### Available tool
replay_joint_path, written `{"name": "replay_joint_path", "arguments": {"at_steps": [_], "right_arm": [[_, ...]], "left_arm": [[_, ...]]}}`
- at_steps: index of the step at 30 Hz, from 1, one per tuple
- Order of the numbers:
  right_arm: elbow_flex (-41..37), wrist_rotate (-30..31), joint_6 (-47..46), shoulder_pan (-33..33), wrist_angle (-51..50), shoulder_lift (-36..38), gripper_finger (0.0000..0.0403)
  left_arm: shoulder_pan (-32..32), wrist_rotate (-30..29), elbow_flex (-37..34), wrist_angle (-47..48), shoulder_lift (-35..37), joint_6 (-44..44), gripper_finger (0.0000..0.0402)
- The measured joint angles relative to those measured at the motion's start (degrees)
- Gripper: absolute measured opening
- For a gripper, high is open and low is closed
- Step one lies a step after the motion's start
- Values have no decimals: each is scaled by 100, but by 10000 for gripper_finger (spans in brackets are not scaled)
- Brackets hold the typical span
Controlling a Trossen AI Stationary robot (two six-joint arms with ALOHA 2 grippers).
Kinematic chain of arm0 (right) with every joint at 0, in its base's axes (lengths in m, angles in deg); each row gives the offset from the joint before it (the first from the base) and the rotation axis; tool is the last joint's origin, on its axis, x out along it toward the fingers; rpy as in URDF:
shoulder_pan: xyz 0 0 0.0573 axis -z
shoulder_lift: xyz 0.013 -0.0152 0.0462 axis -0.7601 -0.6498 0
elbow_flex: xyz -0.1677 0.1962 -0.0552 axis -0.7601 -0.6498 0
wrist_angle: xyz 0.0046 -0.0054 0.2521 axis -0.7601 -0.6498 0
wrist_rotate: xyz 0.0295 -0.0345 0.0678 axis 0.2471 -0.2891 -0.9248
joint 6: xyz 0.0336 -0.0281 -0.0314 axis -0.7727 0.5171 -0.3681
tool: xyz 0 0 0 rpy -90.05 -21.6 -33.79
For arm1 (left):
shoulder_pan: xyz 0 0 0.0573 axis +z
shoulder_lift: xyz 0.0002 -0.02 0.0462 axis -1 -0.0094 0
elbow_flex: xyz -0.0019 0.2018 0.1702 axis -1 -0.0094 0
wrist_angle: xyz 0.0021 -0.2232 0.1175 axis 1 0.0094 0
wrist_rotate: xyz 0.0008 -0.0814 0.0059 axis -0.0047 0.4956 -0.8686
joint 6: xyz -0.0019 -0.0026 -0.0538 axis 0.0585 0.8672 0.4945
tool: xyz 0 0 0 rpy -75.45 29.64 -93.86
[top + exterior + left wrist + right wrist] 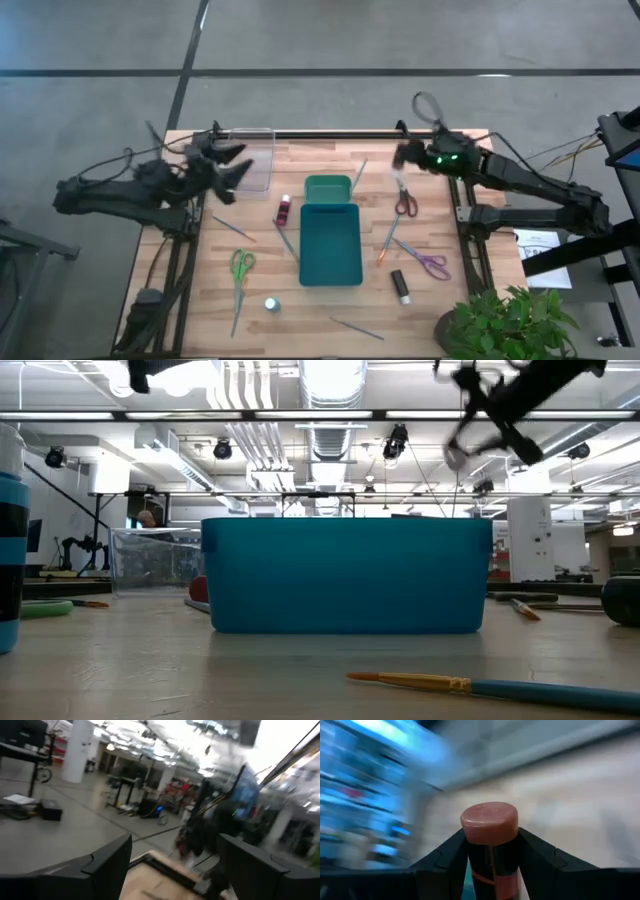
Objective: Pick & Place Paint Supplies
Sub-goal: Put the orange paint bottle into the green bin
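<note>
Jaws of the right gripper [490,865] are clamped on a paint bottle [490,837] up off the bench, left gripper [232,165] gaping empty, so next it probably needs handing over to the left gripper.

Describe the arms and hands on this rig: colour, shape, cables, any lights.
Both arms are dark, near-black jointed links. The left hand ends in two dark angular fingers, wedge-shaped with flat inner faces. The right hand has matching dark fingers; green lights glow on its wrist, and a thin cable loops above it. Dark cables trail along the left arm.
</note>
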Motion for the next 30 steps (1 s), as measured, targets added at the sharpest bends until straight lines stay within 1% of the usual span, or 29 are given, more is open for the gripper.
{"name": "replay_joint_path", "arguments": {"at_steps": [3,6,9,13,16,20,24,27,30], "right_arm": [[0,50,16,-4,1315,0,147],[14,105,284,-77,2628,-212,148],[120,91,682,-185,3493,-547,148],[398,-37,1093,-415,3990,-1075,148],[599,-55,1326,-620,4594,-1491,148],[902,-57,1328,-774,5453,-2028,148],[1232,-77,1149,-782,5718,-2428,148],[1499,-223,1139,-798,5767,-2607,148],[1752,-482,1163,-806,5791,-2740,148]], "left_arm": [[-7,-211,196,-506,-817,-388,301],[-7,-477,654,-702,-1662,-782,301],[16,-970,1299,-700,-2425,-687,301],[76,-1085,2245,-736,-3182,-782,301],[74,-1114,2853,-554,-3693,-1296,301],[62,-1336,3560,-147,-4255,-2141,301],[-7,-1490,3908,-28,-4618,-2557,301],[-44,-1742,3976,-19,-4747,-2563,301],[-60,-1775,3962,-138,-4765,-2559,301]]}}
